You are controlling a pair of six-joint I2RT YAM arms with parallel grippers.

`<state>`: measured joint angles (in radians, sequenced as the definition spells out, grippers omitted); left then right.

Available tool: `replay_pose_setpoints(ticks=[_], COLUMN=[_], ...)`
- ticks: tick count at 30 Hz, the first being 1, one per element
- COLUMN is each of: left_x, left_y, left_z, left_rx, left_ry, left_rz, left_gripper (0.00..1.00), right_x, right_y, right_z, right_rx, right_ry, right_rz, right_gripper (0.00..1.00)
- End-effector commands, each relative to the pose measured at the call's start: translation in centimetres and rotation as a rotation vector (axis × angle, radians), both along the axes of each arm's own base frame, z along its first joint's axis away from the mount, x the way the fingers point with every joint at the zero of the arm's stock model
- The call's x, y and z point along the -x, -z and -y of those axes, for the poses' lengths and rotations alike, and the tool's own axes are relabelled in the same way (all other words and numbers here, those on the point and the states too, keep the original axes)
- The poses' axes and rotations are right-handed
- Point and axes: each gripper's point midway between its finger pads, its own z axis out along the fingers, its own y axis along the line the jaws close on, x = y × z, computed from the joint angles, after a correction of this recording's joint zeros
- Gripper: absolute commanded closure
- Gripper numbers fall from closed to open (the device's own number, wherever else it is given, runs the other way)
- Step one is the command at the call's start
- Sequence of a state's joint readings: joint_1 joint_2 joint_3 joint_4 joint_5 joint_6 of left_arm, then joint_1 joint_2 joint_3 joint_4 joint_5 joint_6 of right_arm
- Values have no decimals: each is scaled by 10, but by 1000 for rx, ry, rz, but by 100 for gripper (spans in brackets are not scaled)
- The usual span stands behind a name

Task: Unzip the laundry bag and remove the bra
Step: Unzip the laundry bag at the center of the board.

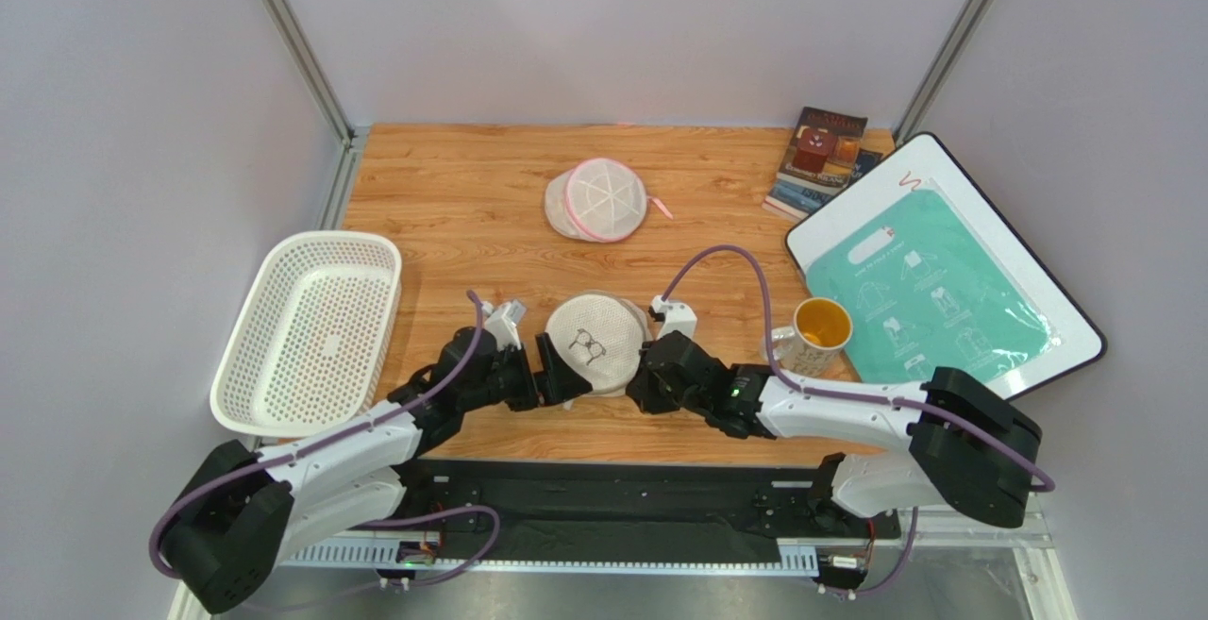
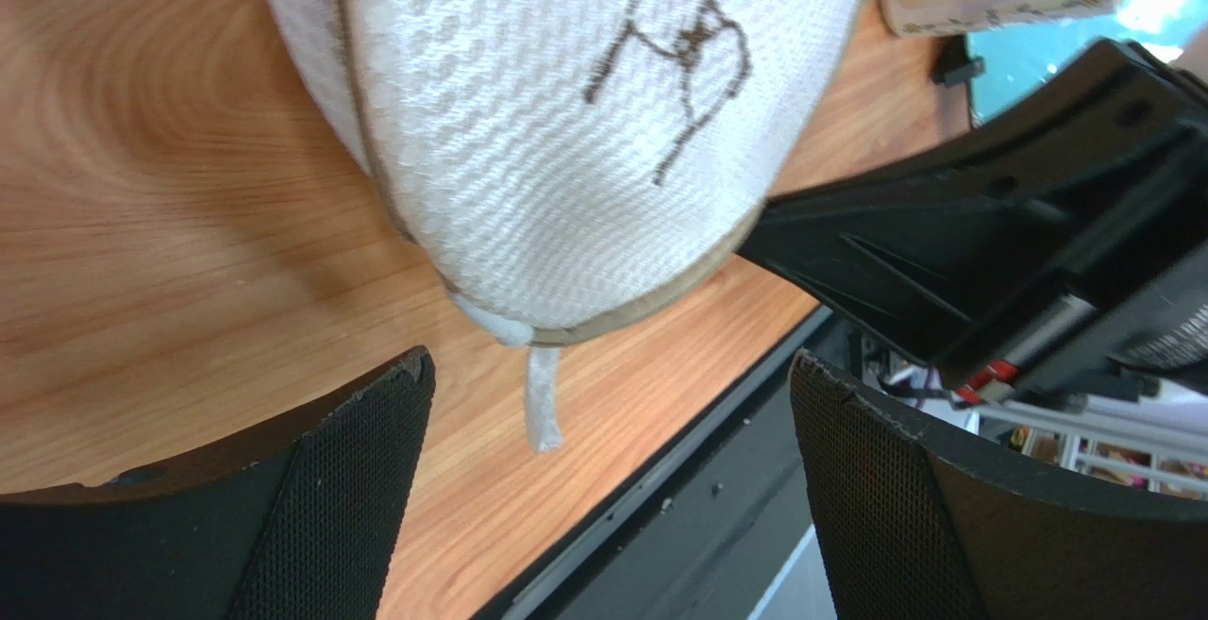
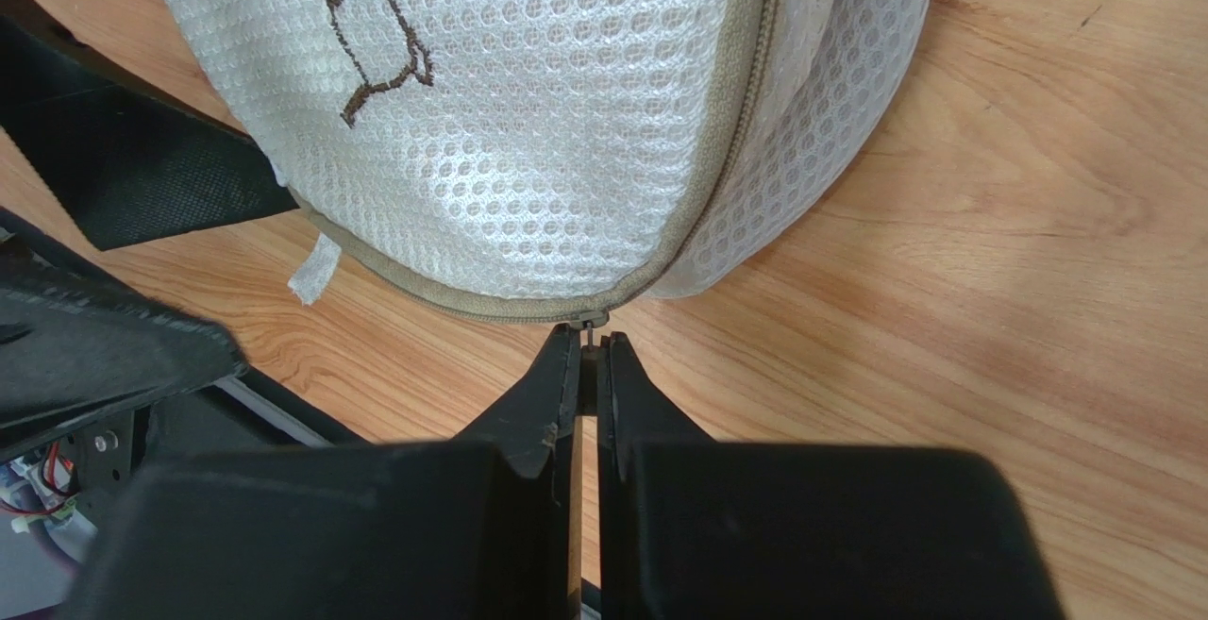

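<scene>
The laundry bag [image 1: 596, 341], a round beige-white mesh pouch with a dark bra pictogram, lies at the table's near middle. It also shows in the left wrist view [image 2: 567, 125] and the right wrist view [image 3: 539, 111]. My right gripper [image 1: 648, 365] is at the bag's near right rim, shut on the small metal zip pull [image 3: 593, 326]. My left gripper [image 1: 550, 374] is open at the bag's near left rim, its fingers [image 2: 340, 507] wide apart just short of a white fabric tab [image 2: 542, 401] and holding nothing. The bra is hidden.
A white basket [image 1: 305, 330] stands at the left. A mesh pouch with pink trim [image 1: 603, 198] lies farther back. A white mug [image 1: 818, 330], a white tray with a teal sheet [image 1: 936, 280] and books [image 1: 823, 153] are at the right. The black rail [image 2: 737, 507] runs along the near edge.
</scene>
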<state>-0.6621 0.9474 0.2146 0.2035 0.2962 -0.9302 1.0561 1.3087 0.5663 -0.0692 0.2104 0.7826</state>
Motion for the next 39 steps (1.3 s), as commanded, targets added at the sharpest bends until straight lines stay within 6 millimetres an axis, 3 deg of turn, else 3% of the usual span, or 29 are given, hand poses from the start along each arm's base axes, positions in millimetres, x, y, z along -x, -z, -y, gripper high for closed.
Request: replay_pose_setpoints(ticks=[1, 12, 15, 16, 18, 19, 27, 39], left_x=[-7, -15, -18, -18, -19, -19, -20, -21], left_y=[12, 10, 8, 8, 10, 10, 14, 3], left_z=[0, 20, 22, 23, 22, 22, 19, 13], left_rx=[-11, 37, 48, 48, 45, 44, 29, -23], left_ry=[-43, -55, -65, -68, -73, -76, -87, -67], left_rz=[-17, -22, -14, -16, -19, -20, -18, 30], left_gripper=[0, 2, 15, 28, 42, 56, 100, 100], right_x=[-11, -7, -5, -5, -4, -2, 1, 4], right_y=[-23, -23, -22, -22, -22, -21, -20, -14], right_z=[-18, -19, -19, -18, -18, -18, -15, 15], right_rx=[-78, -81, -84, -83, -87, -86, -82, -31], right_ry=[28, 24, 25, 27, 25, 21, 21, 69], right_rz=[48, 47, 46, 47, 44, 42, 44, 67], right_gripper=[100, 100, 100, 100, 100, 100, 100, 100])
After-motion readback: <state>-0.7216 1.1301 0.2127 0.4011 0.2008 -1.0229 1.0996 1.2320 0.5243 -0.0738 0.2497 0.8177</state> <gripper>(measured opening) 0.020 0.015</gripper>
